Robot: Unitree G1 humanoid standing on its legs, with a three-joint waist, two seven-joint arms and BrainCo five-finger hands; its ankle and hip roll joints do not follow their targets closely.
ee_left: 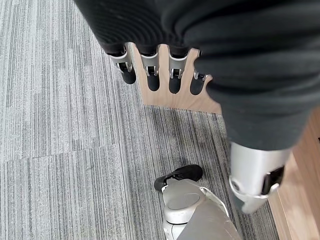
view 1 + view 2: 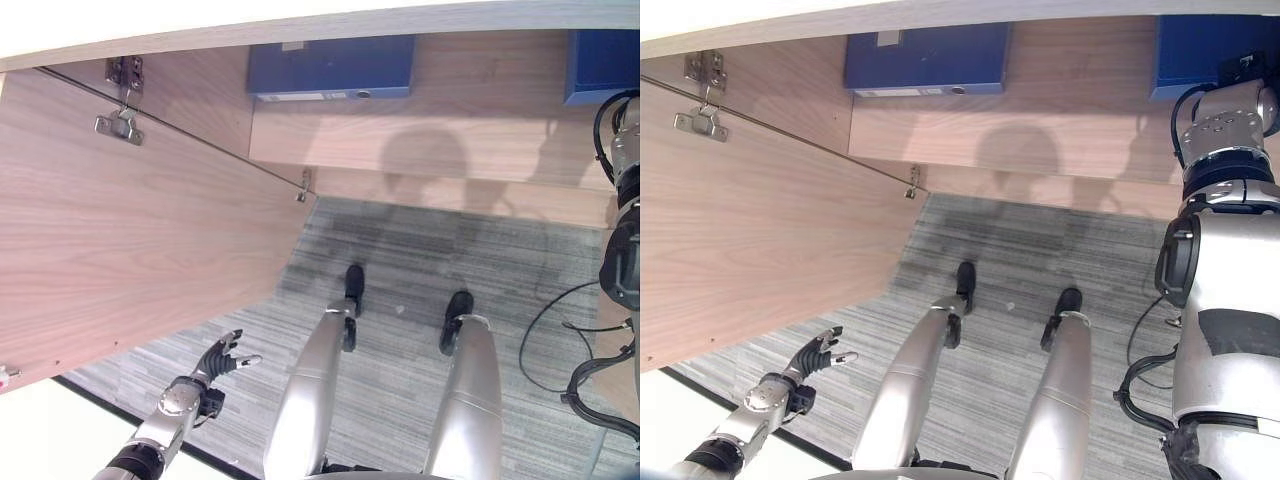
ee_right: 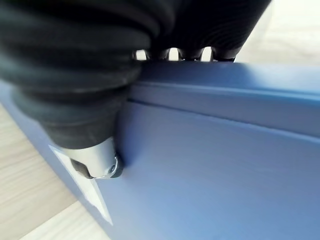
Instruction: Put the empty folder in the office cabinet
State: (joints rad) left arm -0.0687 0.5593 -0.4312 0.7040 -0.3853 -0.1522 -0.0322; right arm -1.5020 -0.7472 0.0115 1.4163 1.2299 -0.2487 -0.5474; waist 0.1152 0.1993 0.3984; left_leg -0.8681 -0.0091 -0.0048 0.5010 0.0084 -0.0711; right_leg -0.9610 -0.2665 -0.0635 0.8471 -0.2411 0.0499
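1. Gripping a blue folder [image 3: 215, 150], the right hand [image 3: 95, 167] has its thumb pressed on the folder's broad face and its fingers [image 3: 172, 52] hooked over the top edge, as the right wrist view shows.
2. That folder [image 2: 1205, 55] shows in the right eye view at the upper right, up at the light wooden cabinet [image 2: 1080, 110], with the right arm reaching to it; whether it rests on the cabinet's surface cannot be told.
3. A second blue folder [image 2: 330, 66] lies flat inside the cabinet, to the left and well apart from the held one, its pale spine label facing outward.
4. The cabinet door [image 2: 130, 220] stands swung open on the left, with metal hinges [image 2: 120, 125] on its inner face.
5. The left hand [image 2: 225, 357] hangs low over the grey carpet [image 2: 420, 260], near the door's lower edge; its fingers [image 1: 150, 75] are spread and relaxed, grasping nothing.
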